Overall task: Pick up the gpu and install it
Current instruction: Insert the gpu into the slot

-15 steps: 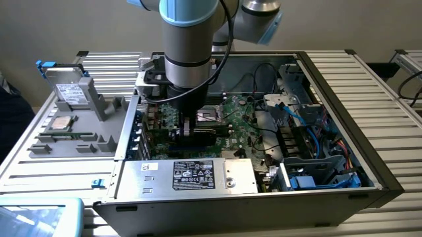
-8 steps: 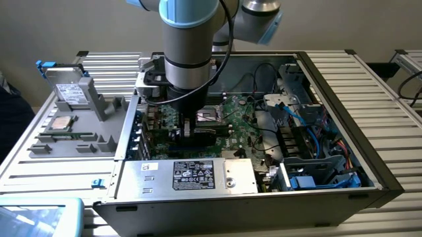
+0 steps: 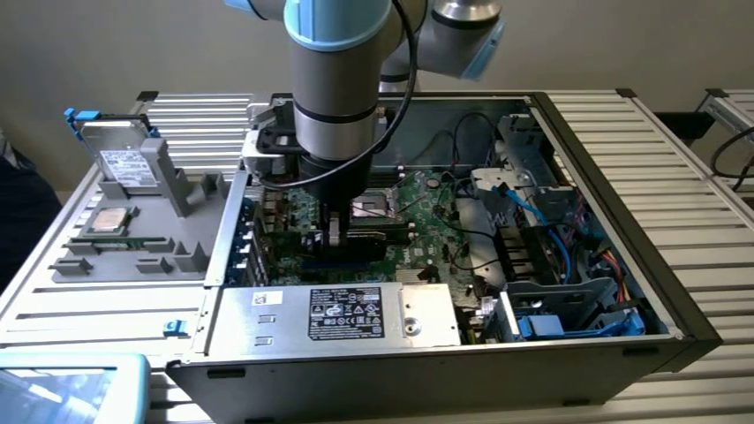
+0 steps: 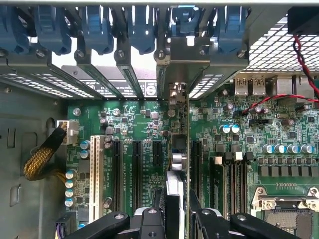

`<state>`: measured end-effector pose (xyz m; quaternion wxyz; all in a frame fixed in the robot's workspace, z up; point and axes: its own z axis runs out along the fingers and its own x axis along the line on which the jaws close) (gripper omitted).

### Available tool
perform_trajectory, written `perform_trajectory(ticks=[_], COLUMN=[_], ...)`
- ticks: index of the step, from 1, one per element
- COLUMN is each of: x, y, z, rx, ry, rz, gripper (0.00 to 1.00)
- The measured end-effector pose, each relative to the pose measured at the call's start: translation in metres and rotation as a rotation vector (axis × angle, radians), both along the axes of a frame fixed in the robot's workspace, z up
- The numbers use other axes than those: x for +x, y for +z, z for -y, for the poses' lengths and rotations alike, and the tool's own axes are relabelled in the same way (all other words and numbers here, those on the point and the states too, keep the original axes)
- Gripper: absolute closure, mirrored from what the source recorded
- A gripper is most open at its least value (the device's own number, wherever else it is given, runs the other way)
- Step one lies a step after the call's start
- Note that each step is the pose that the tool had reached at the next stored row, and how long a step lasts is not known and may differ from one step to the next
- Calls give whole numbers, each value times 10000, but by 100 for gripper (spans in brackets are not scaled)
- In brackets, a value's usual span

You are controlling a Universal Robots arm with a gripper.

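While you look down the wrist view, note the black two-finger gripper (image 4: 177, 219) at the bottom centre of the frame, clamped on the top edge of the thin green circuit-board gpu (image 4: 178, 164), which stands edge-on over the green motherboard (image 4: 134, 129) between the black expansion slots (image 4: 135, 169). Its silvery bracket meets the rear slot openings (image 4: 174, 64) at upper centre. Judge the card light, stiff and fragile; hold it by its bare upper edge. In the exterior view, the gripper (image 3: 335, 231) sits centre frame inside the open grey computer case (image 3: 659, 291).
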<state>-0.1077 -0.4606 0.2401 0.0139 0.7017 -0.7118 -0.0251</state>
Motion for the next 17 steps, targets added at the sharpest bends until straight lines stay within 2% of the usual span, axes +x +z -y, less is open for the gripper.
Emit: perform_trajectory(ticks=[2,4,17], x=[-2,-3,-12], y=[0,-3,-3], z=[1,13,14], rx=[0,26,21], ry=[9,29,38], rz=[0,2,2], gripper=[72,72,72])
